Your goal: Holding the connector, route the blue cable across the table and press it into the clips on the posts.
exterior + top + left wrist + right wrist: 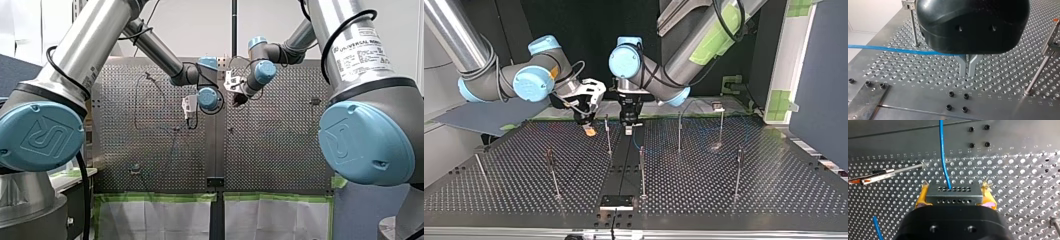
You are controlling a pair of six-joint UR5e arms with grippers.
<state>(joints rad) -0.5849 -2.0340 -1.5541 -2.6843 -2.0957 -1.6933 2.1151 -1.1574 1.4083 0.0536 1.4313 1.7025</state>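
Now, right end effector [955,197] tight around connector [954,192], left end effector [967,73] pinched on blue cable [898,50].

UNIVERSAL ROBOTS label [361,54] on my right arm [370,125].

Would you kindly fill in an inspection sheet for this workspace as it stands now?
Surface: perforated table, with black bolts near its middle seam.
Job's things: connector held off the table; posts upright.
Clutter: nothing seen.
Grippers: right gripper shut on connector, with yellow pads; left gripper has its fingers together, and the cable reaches their base.
Cables: blue cable runs from the connector out over the table.
Surroundings: green tape on white sheets below the table's edge.
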